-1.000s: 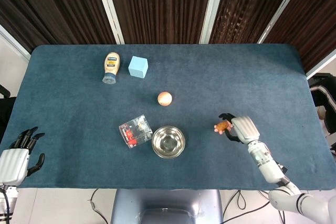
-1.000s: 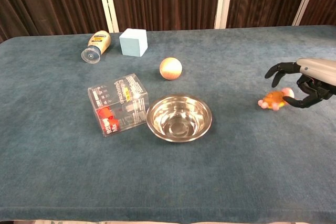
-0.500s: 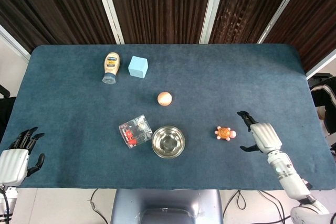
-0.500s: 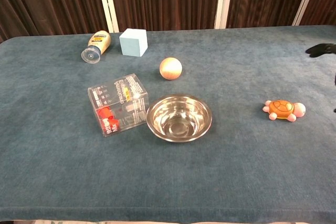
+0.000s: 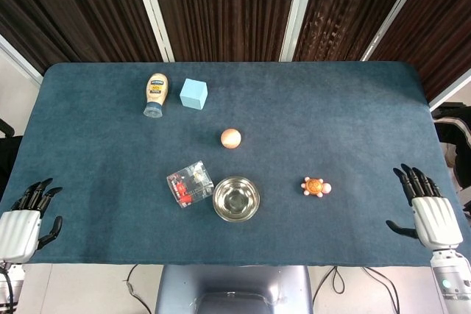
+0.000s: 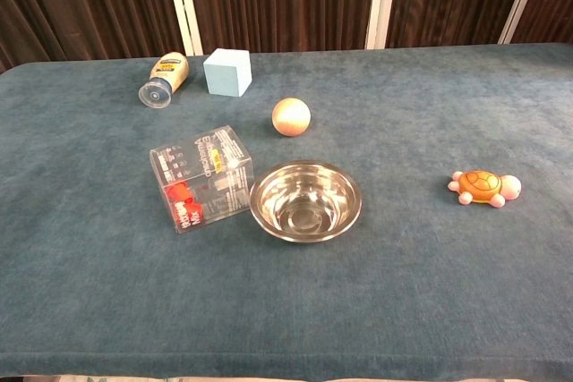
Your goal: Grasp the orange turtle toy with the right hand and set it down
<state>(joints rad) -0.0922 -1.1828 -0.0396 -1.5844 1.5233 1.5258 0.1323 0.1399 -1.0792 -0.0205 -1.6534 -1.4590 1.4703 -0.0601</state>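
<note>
Head view. Right hand: at the near right edge of the dark blue cloth-covered surface, fingers spread apart and extended, holding nothing, touching no item. Left hand: at the near left corner, just inside the surface edge, fingers apart, empty. Small orange turtle toy with pink limbs and head: lying on the surface, right of the bowl, well apart from the right hand. Round stainless-steel bowl: near the front centre. Clear plastic box with red contents: just beside the bowl on its left, tilted. Orange-pink ball: beyond the bowl, apart from it. Light blue cube: toward the far left. Cream squeeze bottle with yellow label: lying on its side, just left of the cube.

Chest view. Neither hand shows. Orange turtle toy: resting flat on its belly at the right, shell up, head pointing right, nothing touching it. Steel bowl: upright. Clear box: touching or nearly touching the bowl's left rim; which cannot be told. Ball, cube, bottle: ranged toward the far edge.
</note>
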